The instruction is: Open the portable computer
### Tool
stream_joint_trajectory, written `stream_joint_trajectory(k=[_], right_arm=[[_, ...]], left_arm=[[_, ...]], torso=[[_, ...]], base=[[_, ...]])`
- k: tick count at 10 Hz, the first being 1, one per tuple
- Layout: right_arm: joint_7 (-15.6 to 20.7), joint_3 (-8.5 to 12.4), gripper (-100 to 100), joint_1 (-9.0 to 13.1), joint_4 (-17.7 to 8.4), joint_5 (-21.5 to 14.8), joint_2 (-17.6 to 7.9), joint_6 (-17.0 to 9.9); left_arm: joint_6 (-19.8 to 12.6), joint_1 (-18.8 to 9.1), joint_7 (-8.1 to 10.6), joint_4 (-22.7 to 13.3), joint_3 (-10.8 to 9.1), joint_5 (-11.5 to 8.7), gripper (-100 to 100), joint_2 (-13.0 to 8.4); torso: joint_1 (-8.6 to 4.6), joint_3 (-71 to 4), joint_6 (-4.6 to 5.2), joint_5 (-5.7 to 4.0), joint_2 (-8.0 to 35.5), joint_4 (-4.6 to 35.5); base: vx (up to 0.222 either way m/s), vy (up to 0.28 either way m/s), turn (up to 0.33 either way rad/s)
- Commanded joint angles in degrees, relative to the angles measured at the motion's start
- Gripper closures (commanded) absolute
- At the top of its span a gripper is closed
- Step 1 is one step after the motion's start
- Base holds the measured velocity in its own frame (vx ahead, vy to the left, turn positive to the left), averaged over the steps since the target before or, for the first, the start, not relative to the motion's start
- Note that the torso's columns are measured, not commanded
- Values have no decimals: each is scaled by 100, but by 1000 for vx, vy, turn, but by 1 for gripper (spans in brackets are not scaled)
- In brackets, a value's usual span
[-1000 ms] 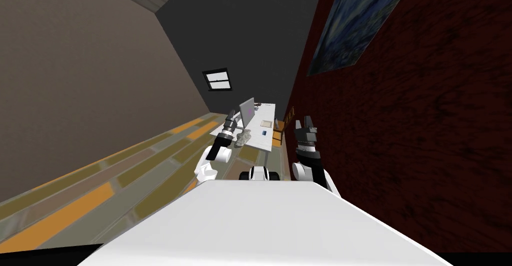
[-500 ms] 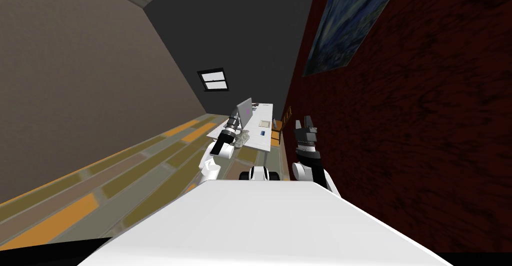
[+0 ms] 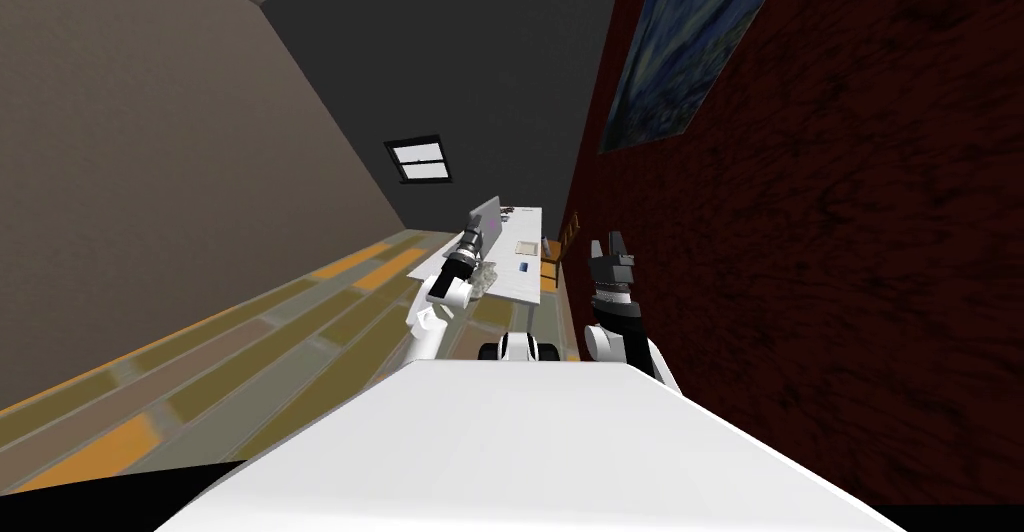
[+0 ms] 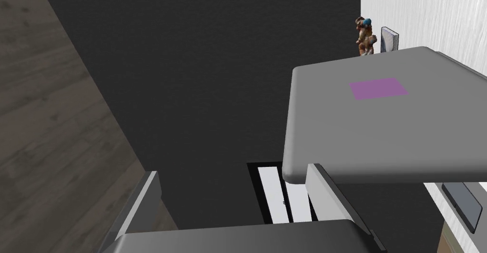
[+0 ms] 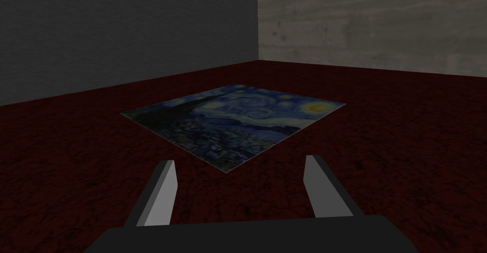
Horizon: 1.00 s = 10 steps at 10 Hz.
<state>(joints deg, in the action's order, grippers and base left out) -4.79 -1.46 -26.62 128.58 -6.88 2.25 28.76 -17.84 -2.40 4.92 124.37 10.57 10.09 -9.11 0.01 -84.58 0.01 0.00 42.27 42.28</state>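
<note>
Where the head view looked steeply down, a long white table (image 3: 530,246) stood beside a dark red wall (image 3: 800,256). The grey portable computer (image 3: 488,216) sat on the table's far left part, its lid lifted off the tabletop. The left gripper (image 3: 471,234) reached out over the floor to the lid's near edge. A pale grey crumpled lump (image 3: 487,276) lay at about the middle of the table's near edge, just under that arm. A small dark blue flat object (image 3: 526,267) lay on the table to the right of the lump. The right gripper (image 3: 609,243) was held upright near the dark red wall, well apart from the table.

As seen in the left wrist view, the portable computer (image 4: 380,131) showed the back of its lid, a smooth grey slab with rounded corners and a purple square (image 4: 378,88) at its middle. The left gripper (image 4: 233,170) had its two fingers spread wide with nothing clasped between them. One finger (image 4: 323,193) met the lid's near corner from below; whether it touched could not be told. Beyond the lid, a small brown figurine with a blue top (image 4: 365,37) stood on the white table (image 4: 428,12). A dark flat slab (image 4: 460,206) lay on the table near the computer's base.

As seen in the right wrist view, the right gripper (image 5: 241,160) likewise had its fingers parted and held nothing.
</note>
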Motion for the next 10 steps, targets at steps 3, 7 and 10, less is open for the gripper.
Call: stream_joint_trajectory(k=[3,7,10], right_arm=[[0,0,0,0,0,0,0,0],[0,0,0,0,0,0,0,0],[0,1,0,-1,0,0,0,0]], left_arm=[[-672,-432,-17,-197,41,79,-100,36],[-1217,-802,-35,-369,46,119,-100,73],[-1707,-1165,-54,-544,32,144,-100,110]], torso=[[-1,2,-1,0,3,1],[1,-1,-1,0,-2,-1],[-5,2,-2,-1,3,0]], base=[[20,55,-50],[21,64,-55],[22,66,-45]])
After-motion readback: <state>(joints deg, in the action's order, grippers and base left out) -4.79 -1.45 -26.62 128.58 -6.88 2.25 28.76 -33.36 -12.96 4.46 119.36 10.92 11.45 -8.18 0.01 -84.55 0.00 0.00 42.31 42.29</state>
